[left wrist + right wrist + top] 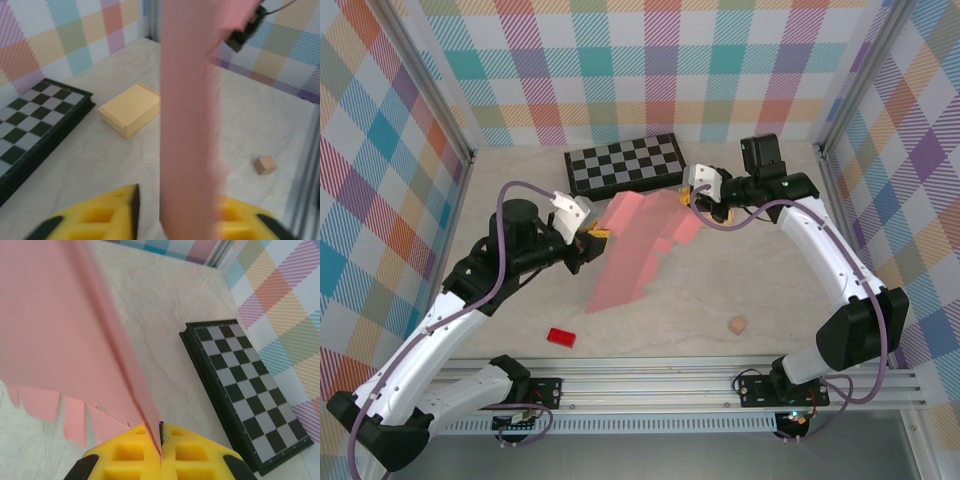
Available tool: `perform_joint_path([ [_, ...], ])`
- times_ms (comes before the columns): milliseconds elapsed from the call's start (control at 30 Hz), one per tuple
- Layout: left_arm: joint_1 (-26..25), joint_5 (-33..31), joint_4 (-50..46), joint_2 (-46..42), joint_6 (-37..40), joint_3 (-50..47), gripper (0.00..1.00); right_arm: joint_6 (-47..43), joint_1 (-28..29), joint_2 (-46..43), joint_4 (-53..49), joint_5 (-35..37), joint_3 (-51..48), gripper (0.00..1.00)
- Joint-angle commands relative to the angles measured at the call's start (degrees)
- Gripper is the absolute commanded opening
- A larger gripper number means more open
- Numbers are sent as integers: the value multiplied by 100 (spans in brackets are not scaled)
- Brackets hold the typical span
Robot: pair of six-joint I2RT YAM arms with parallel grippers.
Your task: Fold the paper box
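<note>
- The paper box (635, 245), a flat pink sheet not yet folded, hangs in the air just in front of the chessboard (625, 165). It is between the two hands, clear of the counter (720, 280).
- The right hand (692, 198), near the chessboard's right end, has its yellow fingers pressed together on a thin edge of the sheet. So little paper is caught that a pull away from the chessboard could slip it free, or tear it at the cut tabs.
- The left hand (595, 236), in front of the chessboard's left end, has the sheet running between its fingers. The left wrist view is blurred, but they stand apart and do not pinch it. As that hold is loose, the sheet may swing from the right hand alone and drop.
- If the hands pull against each other, the sheet could crease off its score lines and spoil the fold.
- Lowering it could land it on the yellow box (131, 108) lying in front of the chessboard, leaving it tilted instead of flat.
</note>
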Motion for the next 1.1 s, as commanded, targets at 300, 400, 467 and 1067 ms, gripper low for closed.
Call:
perform_joint_path([
  [300,-60,-2359,828,-746,-783,-769,61,-521,641,-383,-1004,3399,560,0],
  [400,-60,-2370,839,-746,-662,-722,61,-664,783,-382,-948,3719,632,0],
  [467,-60,-2356,778,-696,-467,-672,61,-734,851,-412,-917,3866,725,0],
  [1067,-60,-1659,886,-595,-623,-208,61,131,2129,-383,-3697,4628,2967,0],
])
